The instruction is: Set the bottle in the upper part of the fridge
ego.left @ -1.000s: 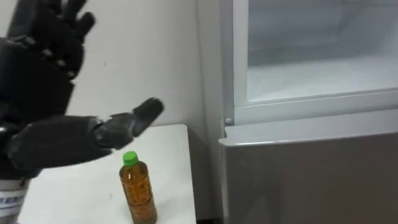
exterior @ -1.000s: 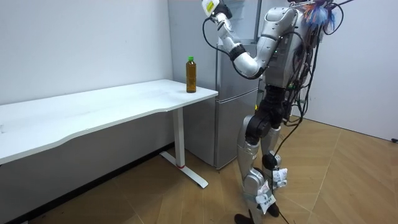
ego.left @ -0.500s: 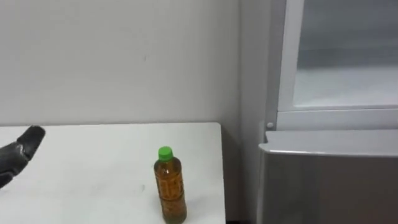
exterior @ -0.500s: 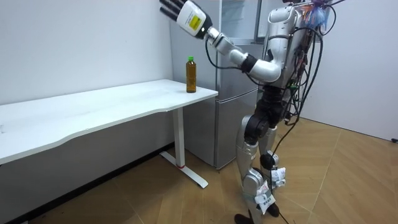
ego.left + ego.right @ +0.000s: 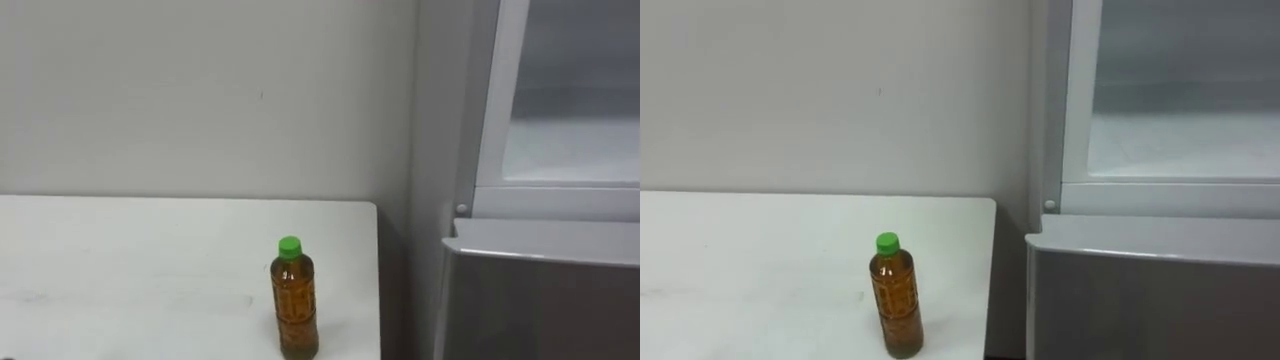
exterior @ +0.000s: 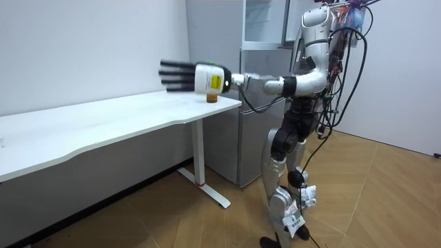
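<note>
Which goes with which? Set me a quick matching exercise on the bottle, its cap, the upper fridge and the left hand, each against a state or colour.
1. bottle
2. cap
3. upper fridge
4. left hand

A. held out level, fingers straight
B. green
C. upright on the table, near its fridge-side edge
D. open, pale inside on show

Pairs: 1-C, 2-B, 3-D, 4-A.
</note>
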`<state>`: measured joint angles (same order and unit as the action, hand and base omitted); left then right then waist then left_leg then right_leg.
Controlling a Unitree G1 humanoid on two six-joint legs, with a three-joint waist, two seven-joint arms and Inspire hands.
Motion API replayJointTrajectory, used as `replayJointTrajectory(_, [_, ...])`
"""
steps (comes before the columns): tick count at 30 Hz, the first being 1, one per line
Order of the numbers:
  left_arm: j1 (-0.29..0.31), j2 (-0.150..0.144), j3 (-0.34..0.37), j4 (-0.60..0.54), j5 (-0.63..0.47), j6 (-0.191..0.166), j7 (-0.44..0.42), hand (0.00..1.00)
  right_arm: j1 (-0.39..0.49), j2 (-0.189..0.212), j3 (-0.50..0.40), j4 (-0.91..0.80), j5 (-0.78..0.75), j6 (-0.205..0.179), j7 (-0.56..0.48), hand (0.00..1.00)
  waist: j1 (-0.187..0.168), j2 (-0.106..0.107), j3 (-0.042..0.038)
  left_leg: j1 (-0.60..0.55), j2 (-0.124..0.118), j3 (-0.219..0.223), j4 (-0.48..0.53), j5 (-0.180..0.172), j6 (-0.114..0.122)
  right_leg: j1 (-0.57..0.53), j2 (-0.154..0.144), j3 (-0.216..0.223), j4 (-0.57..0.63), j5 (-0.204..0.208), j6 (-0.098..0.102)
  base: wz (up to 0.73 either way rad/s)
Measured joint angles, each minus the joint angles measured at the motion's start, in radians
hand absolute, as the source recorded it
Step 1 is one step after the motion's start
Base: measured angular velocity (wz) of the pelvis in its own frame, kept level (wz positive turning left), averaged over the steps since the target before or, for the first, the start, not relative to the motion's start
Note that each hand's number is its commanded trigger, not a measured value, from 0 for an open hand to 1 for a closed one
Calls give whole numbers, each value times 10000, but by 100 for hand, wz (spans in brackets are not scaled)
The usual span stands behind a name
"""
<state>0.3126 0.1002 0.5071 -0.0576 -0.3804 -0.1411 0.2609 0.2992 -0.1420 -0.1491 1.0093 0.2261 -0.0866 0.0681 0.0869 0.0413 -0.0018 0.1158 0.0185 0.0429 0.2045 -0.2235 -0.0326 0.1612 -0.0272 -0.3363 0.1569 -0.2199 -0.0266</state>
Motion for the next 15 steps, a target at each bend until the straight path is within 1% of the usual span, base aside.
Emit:
replayJointTrajectory(1, [87, 1, -52, 664, -34, -39, 55, 0, 0, 0, -69, -3, 1, 0, 9, 0, -6, 3, -8, 37, 0, 11, -1, 0, 0, 38, -3, 7, 2, 0, 0, -6])
replayJointTrajectory(2, [145, -2, -218, 1437, -33, -81, 128, 0, 88, -2, -135, -2, 32, -2, 8, 0, -8, -4, 26, 142, 4, 94, -20, 0, 0, 86, -9, 45, 10, -1, 2, -9])
replayJointTrajectory(3, [162, -5, -290, 1836, -39, -89, 142, 0, 80, -1, -156, 2, 46, -1, 6, 0, 7, -31, 49, 173, 4, 114, -19, -1, 1, 119, -18, 47, 4, -6, 7, -8])
replayJointTrajectory(4, [248, -9, -457, 2567, -27, -99, 142, 0, 97, 2, -189, 17, 30, -1, 50, 0, -9, -39, 5, 172, -3, 123, -14, -2, 3, 127, -27, 46, -2, -25, 13, 0])
replayJointTrajectory(5, [321, -8, -630, 3260, -21, -105, 125, 0, 103, 4, -261, 21, -6, -2, 143, 0, -24, -62, 1, 173, -2, 124, -16, -5, 8, 122, -24, 57, -23, -32, 13, 0])
replayJointTrajectory(6, [337, -5, -737, 3615, -7, -119, 119, 0, 113, 2, -298, 21, -9, -2, 168, 0, -16, -74, 0, 175, -1, 128, -17, -5, 8, 115, -21, 79, -23, -32, 13, 0])
replayJointTrajectory(8, [369, -3, -1139, 5091, 77, -126, 41, 0, 141, -3, -330, 7, -185, -7, 186, 0, -80, -108, -26, 155, 3, 134, 4, -26, 43, 133, -12, 80, -25, -32, 12, 0])
replayJointTrajectory(9, [372, -9, -1227, 5421, 98, -128, 13, 0, 154, -3, -331, 8, -207, -10, 189, 0, -106, -132, -29, 174, 6, 137, 7, -39, 63, 135, -7, 81, -18, -32, 12, 0])
replayJointTrajectory(10, [351, -11, -1336, 6144, 191, -128, -131, 0, 158, -3, -331, 9, -318, -10, 200, 0, -99, -150, -37, 210, 9, 143, 1, -44, 71, 152, -1, 113, -10, -32, 12, -6])
replayJointTrajectory(11, [354, -7, -1520, 6855, 209, -134, -245, 0, 152, -10, -331, 9, -352, -21, 211, 0, -99, -165, -24, 282, 10, 135, -34, -44, 71, 191, 1, 166, 23, -31, 12, -9])
replayJointTrajectory(12, [354, -5, -1623, 7213, 209, -135, -299, 0, 153, -13, -331, 15, -349, -36, 212, 0, -103, -162, -17, 320, 10, 136, -60, -44, 71, 233, 1, 190, 25, -31, 13, -10])
replayJointTrajectory(13, [389, -2, -1858, 7882, 208, -128, -403, 0, 162, -15, -323, 45, -307, -40, 214, 0, -127, -155, -18, 389, 5, 153, -66, -53, 84, 314, 4, 241, -20, -40, 28, -6])
replayJointTrajectory(14, [464, -4, -2134, 8327, 221, -124, -526, 0, 144, -9, -309, 51, -227, -47, 218, 0, -168, -156, -15, 395, 6, 173, -63, -71, 108, 305, 2, 264, -38, -65, 44, 0])
replayJointTrajectory(15, [481, -5, -2230, 8553, 280, -122, -597, 0, 125, -8, -306, 70, -203, -50, 221, 0, -209, -159, -12, 371, 7, 199, -62, -74, 113, 284, 3, 264, -39, -68, 47, 3])
